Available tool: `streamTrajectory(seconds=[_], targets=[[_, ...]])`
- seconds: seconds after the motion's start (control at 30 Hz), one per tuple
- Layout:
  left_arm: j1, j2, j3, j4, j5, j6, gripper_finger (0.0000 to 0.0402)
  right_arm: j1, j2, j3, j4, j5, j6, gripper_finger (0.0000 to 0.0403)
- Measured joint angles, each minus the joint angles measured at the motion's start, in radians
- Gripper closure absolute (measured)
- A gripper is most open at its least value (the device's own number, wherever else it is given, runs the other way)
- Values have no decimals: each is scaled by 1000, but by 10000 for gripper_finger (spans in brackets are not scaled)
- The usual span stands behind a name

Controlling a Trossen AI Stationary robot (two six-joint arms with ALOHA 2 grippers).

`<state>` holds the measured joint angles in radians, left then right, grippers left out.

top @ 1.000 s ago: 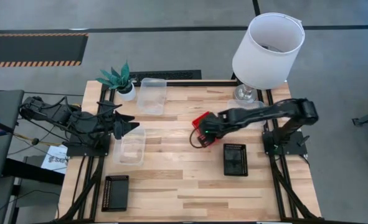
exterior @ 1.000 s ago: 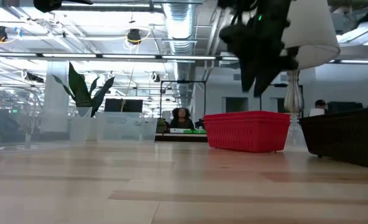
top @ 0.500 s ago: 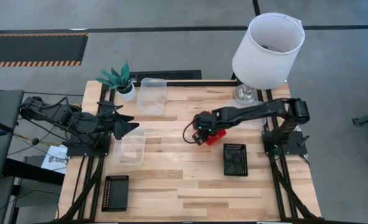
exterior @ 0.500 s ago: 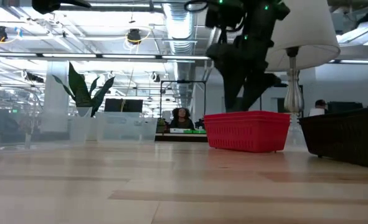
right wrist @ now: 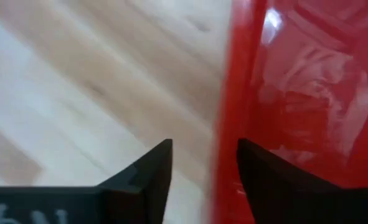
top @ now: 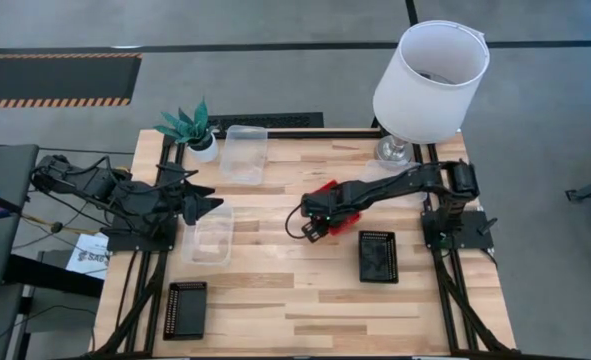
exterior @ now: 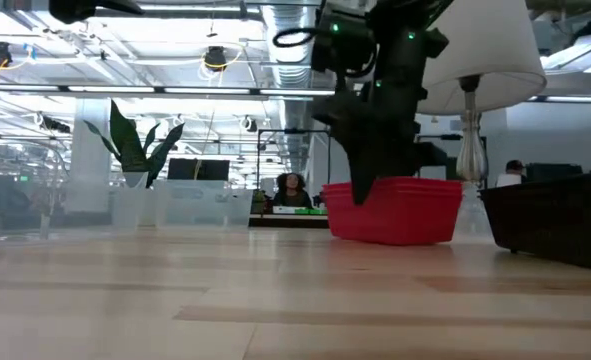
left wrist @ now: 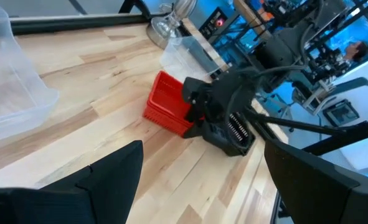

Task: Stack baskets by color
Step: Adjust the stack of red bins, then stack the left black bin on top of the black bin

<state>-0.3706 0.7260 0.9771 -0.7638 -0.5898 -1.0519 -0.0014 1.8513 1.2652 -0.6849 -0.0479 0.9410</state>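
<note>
The red basket (top: 337, 200) — shiny mesh plastic — sits mid-table near the lamp (top: 430, 75). The right gripper (top: 312, 225) straddles its rim, fingers parted; the left gripper (top: 210, 200) waits wide open.

Bench (top: 275, 290) is showing pale wood planks, smooth, low sheen; red basket (left wrist: 168, 111) is looking like ribbed plastic, glossy inside in the right wrist view; clear baskets (top: 244, 154) are reading as see-through plastic, slightly cloudy; black basket (top: 378, 256) is showing matt mesh plastic; lampshade (top: 430, 80) is looking like matt white cloth; fingers (right wrist: 149, 174) are appearing matt black.
</note>
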Motion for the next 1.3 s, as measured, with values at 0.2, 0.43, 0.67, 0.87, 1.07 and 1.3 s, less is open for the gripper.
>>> streamTrajectory(seconds=[0.2, 0.43, 0.67, 0.87, 1.07, 1.3], targets=[[0, 0, 0, -4, 9, -4, 79, 72, 2, 62, 73, -3, 175, 263], [0, 0, 0, -5, 31, -3, 79, 200, 2, 114, 168, 109, 384, 280], [0, 0, 0, -5, 59, -3, 79, 334, 22, 114, 315, 178, 534, 281], [0, 1, 0, -12, 270, 12, 79, 434, 28, 163, 342, 207, 563, 281], [-93, 73, 0, -115, 603, -203, 79, 511, 23, 290, 107, 204, 554, 281], [-398, 216, 0, -174, 526, -584, 79, 605, 21, 381, -167, 204, 664, 281]])
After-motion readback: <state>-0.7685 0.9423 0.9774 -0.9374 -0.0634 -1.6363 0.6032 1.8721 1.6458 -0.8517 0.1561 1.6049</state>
